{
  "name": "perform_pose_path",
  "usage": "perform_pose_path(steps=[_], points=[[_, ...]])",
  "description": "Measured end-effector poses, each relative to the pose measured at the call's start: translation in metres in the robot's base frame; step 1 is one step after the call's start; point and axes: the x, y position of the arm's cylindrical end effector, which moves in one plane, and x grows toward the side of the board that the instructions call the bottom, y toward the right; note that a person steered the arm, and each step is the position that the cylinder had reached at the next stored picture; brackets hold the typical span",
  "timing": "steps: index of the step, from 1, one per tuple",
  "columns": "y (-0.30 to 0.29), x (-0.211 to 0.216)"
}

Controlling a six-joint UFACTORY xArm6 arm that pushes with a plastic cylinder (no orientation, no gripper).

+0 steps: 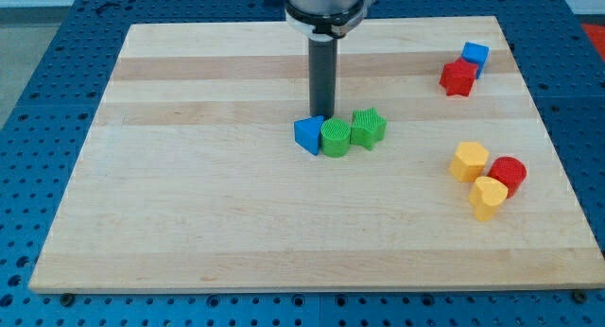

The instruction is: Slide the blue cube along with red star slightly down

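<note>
Left → right on the wooden board: view's left part holds no blocks. Near centre sits a row of three, touching or nearly so: blue triangular block, green cylinder, green star. The arm's rod comes down from view's top; my tip sits just behind the blue triangular block/green cylinder junction, at or v. near contact, can't tell which. No pincer on this rig, just the bare rod, so nothing open, nothing closed, nothing held.

Further right, lower cluster: yellow hexagonal block, yellow heart, red cylinder, all bunched close.

Task pair is at view's top right, well apart from the tip: red star w/ blue cube tucked just behind it, toward view's top right, touching or nearly.

Handling, as judgement: both look like small rigid plastic pieces, light, not fragile, prob. slide easily on smooth wood. Can't be gripped; contact pt should be the cube's far (top) face, so a downward push drives cube into star and both travel together. Off-centre push likely spins the cube or slips it past the star's points.

Orientation: cube has no long axis; it sits turned a bit, a corner toward the viewer. Star's no real axis either. The pair's line runs diagonally, top right → bottom left.
</note>
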Motion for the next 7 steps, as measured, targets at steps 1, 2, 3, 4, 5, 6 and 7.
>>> perform_pose_path(steps=[1,2,3,4,5,6,7], points=[[0.001,0.0],[0.022,-0.022],[0.045,-0.067],[0.08,-0.109],[0.138,-0.147],[0.232,-0.161],[0.298,-0.155]])
